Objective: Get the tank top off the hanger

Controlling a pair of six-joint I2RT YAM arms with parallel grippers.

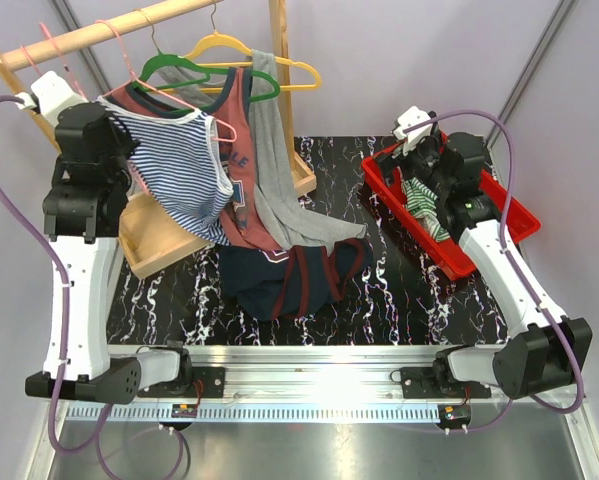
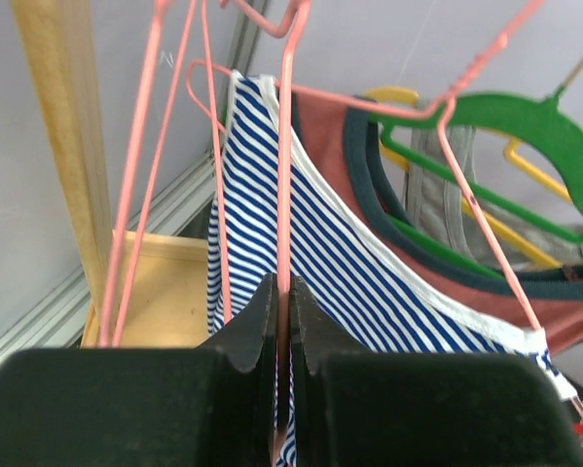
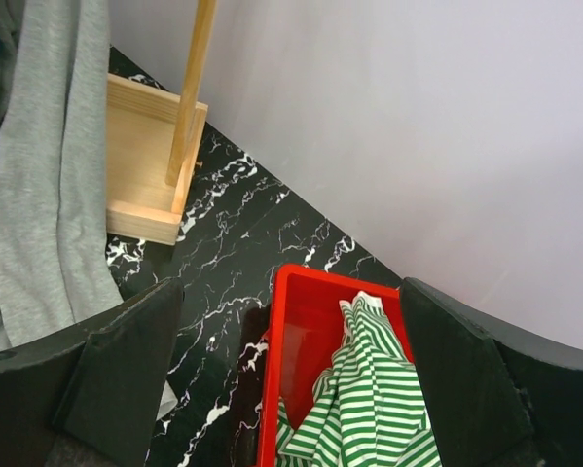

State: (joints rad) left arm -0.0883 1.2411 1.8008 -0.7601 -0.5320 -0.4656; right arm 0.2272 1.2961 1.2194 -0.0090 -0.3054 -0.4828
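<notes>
Three tops hang on your wooden rail [image 1: 109,28]: a blue-striped tank top [image 1: 179,175] on a pink hanger [image 2: 284,175], a red top [image 1: 241,150] on a green hanger [image 1: 179,68], and a grey top [image 1: 274,170] on a yellow hanger [image 1: 229,45]. A fourth, a navy top [image 1: 279,280], lies on the counter [image 1: 379,290]. Your left pincer [image 2: 282,302] is clamped on another, empty pink hanger's wire. Your right pincer [image 3: 286,297] stands apart over the one red bin [image 3: 306,292], which holds one green-striped garment [image 3: 369,389].

The left arm [image 1: 79,215] rises tall from its base at the worktop's near edge, elbow high. The left hand [image 2: 283,302] is pinched tight on a wire of a separate, empty pink hanger. The right arm [image 1: 504,255] reaches forward, wrist nearly level, the right hand [image 3: 291,292] with its fingers spread wide apart.
</notes>
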